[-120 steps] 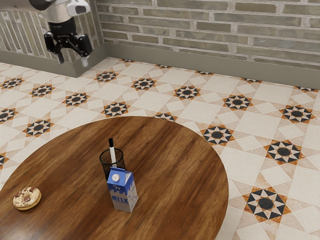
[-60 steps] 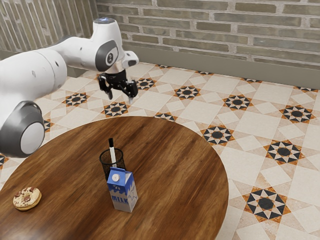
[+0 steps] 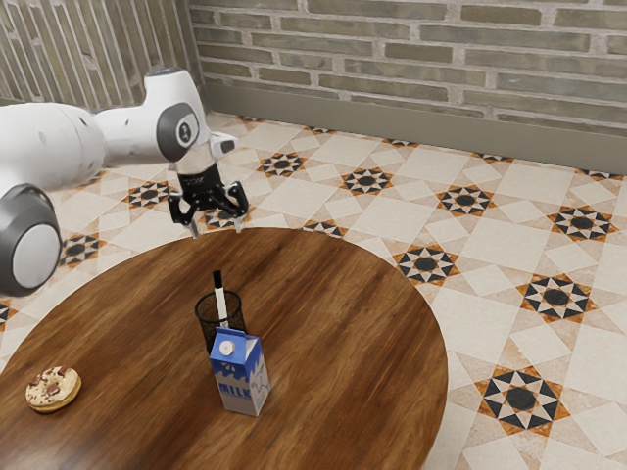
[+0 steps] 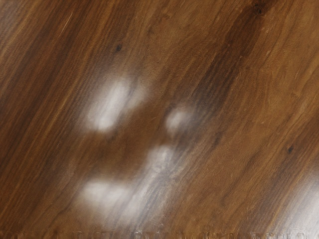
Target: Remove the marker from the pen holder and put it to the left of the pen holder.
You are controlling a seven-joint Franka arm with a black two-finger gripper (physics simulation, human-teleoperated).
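Observation:
My gripper (image 3: 216,231) hangs in the exterior view's upper left, over the table's far edge, its two fingers apart with nothing between them. The marker (image 3: 220,302), white with a black end up, stands in the black mesh pen holder (image 3: 205,312) on the wooden table. Gripper and marker are well apart, the gripper higher and farther back. A milk carton in front hides the holder's lower part.
The blue and white milk carton (image 3: 240,376) stands close in front of the pen holder. A cookie (image 3: 53,390) lies toward the exterior view's left on the round table (image 3: 353,343). Bare wood (image 4: 164,64) with bright reflections lies below my hand in the wrist view.
The arm has swung into the exterior view from its upper left, and over the last half second my hand has come lower and slightly back toward that view's left. Marker, holder and carton stayed put.

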